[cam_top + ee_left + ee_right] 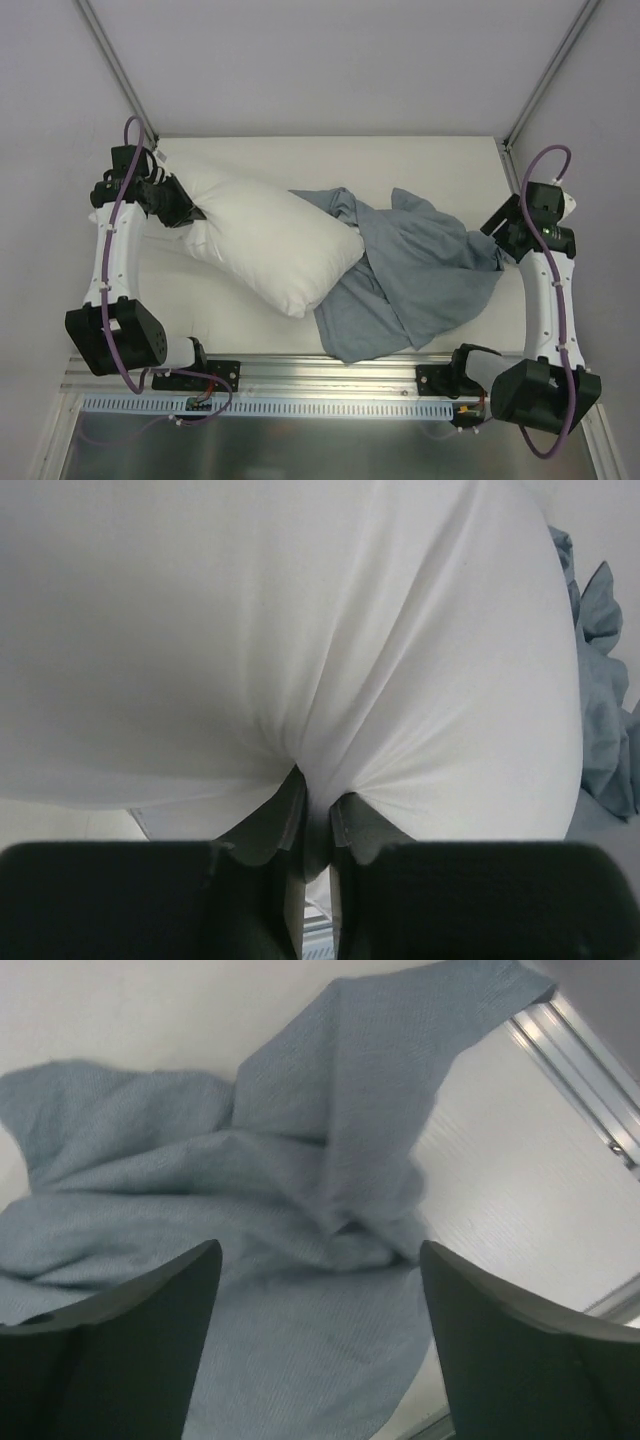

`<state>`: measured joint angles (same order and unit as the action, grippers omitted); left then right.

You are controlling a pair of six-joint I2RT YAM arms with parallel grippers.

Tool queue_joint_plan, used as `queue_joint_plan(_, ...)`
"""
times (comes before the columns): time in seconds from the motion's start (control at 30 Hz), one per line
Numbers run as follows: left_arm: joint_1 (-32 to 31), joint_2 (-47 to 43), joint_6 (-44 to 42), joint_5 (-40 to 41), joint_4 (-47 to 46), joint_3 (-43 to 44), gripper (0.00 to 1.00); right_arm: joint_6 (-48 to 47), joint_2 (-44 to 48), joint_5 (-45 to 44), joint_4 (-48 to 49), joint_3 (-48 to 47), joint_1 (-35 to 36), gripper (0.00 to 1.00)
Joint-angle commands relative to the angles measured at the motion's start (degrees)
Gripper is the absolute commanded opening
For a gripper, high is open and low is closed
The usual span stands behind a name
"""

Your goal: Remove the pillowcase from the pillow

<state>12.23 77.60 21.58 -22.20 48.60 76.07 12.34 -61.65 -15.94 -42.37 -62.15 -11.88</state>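
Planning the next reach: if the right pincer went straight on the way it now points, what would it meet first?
Most likely the crumpled grey-blue pillowcase: it fills the view ahead of the open right pincer. How far off it lies is unclear.

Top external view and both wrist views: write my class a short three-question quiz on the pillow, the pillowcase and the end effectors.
1. True or false: the left end effector is shut on the pillow.
2. The right end effector is: A) open, facing the pillowcase; B) shut on the pillowcase; C) shut on the pillow.
3. Fill in: the pillowcase cloth that shows is plain ____.
Key: 1 true; 2 A; 3 grey-blue.
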Motion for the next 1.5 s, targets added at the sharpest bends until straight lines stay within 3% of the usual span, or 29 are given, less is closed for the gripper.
queue_joint_plan(0.0, 0.1, -1.5, -0.1, -5.3, -3.2, 0.2, 0.13, -2.7, 0.8, 10.3, 2.6, -3.7, 1.1, 0.91)
queue_joint_plan(0.03, -0.5, -1.6, -0.3, -5.8, -3.2, 0.7, 0.3, -3.7, 0.5, 13.3, 2.6, -4.6, 2.4, 0.98)
queue_joint_plan(0.07, -1.4, -1.8, -0.7, -5.0, -3.1, 1.0, 0.72, -5.5, -0.7, 13.6, 1.3, -6.7, 6.0, 0.97)
queue_joint_plan(0.1, -2.6, -2.5, -0.8, -1.7, -3.0, 1.5, 0.88, -6.5, -1.6, 13.7, 0.1, -7.7, 8.3, 0.96)
queue_joint_plan(0.13, -6.3, -2.7, -1.3, 0.2, -2.3, 3.0, 0.97, -7.4, -2.6, 12.4, -2.1, -8.5, 13.9, 0.96)
queue_joint_plan(0.2, -11.1, -2.5, -1.3, 4.5, -1.3, 5.0, 0.99, -10.0, -5.9, 11.5, -3.7, -8.4, 19.8, 0.96)
queue_joint_plan(0.23, -16.6, -2.1, -1.2, 8.6, -0.1, 7.1, 0.99, -10.6, -7.5, 11.9, -4.6, -8.0, 24.4, 0.96)
queue_joint_plan(0.4, -31.8, 2.4, 0.6, 15.9, 1.1, 9.7, 0.99, -11.8, -21.2, 12.2, -6.2, -6.4, 32.8, 0.96)
queue_joint_plan(0.57, -39.0, 8.8, 2.4, 18.3, 1.1, 7.7, 0.99, -13.3, -30.7, 14.0, -6.1, -6.9, 37.0, 0.96)
queue_joint_plan(0.67, -39.9, 12.2, 3.5, 20.3, 1.0, 6.5, 0.99, -11.8, -33.4, 14.2, -2.8, -3.9, 37.8, 0.96)
queue_joint_plan(0.7, -39.9, 13.0, 3.6, 21.0, 0.9, 6.0, 0.97, -10.5, -34.9, 11.9, -2.1, -3.0, 37.6, 0.96)
queue_joint_plan(0.8, -39.8, 15.0, 3.1, 23.3, 1.0, 5.8, 0.33, -8.7, -35.6, 7.7, -1.8, -1.8, 37.8, 0.96)
queue_joint_plan(0.83, -39.7, 15.7, 2.6, 23.9, 1.0, 5.6, 0.0, -8.0, -33.8, 7.2, -0.7, -0.4, 37.7, 0.96)
queue_joint_plan(0.97, -35.2, 13.8, 3.7, 29.2, 1.1, 3.2, 0.0, -7.8, -25.1, 6.5, 1.9, 2.4, 36.3, 0.97)
queue_joint_plan(1.13, -18.8, 8.9, 4.0, 27.6, 1.1, 2.1, 0.0, -11.3, -9.7, 10.5, 7.2, 6.5, 32.9, 0.97)
queue_joint_plan(1.23, -14.3, 7.5, 3.8, 27.8, 1.1, 4.9, 0.0, -14.7, -12.9, 10.8, 4.3, 4.7, 32.9, 0.96)
queue_joint_plan(1.47, -12.6, 7.3, 4.2, 24.0, 1.1, 7.9, 0.0, -16.6, -25.5, 10.8, 3.9, 3.4, 39.5, 0.96)
